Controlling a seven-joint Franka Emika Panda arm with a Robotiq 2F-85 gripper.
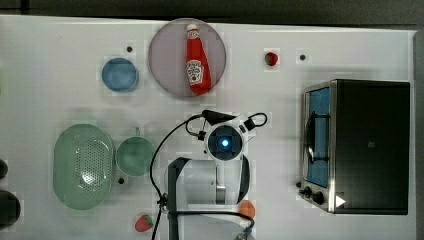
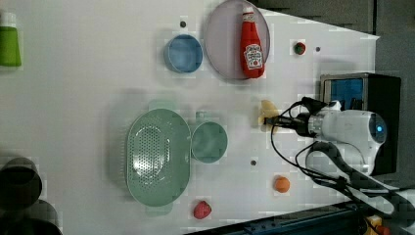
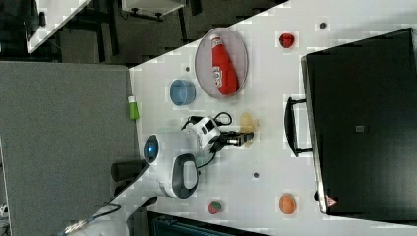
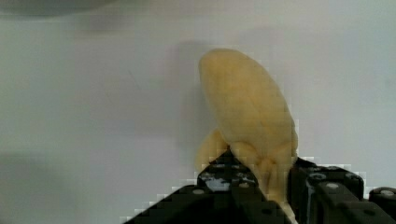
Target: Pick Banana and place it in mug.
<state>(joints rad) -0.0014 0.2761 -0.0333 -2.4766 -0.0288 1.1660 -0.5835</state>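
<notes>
1. The gripper [image 4: 268, 179] is clamped on the banana [image 4: 247, 107], its fingers pressing the narrow end while the fat end sticks out free.
2. In the left view the banana [image 2: 268, 115] sits at about 3 o'clock from the mug [image 2: 209, 142], with bare table [image 2: 88, 98] between them.
3. Risk: gripped so near one end, the banana could pivot or slip during the carry.
4. Risk: the mug's mouth looks narrow, so a tilted banana may catch the rim, or land in the colander [image 2: 157, 156] touching it at 9 o'clock.
</notes>
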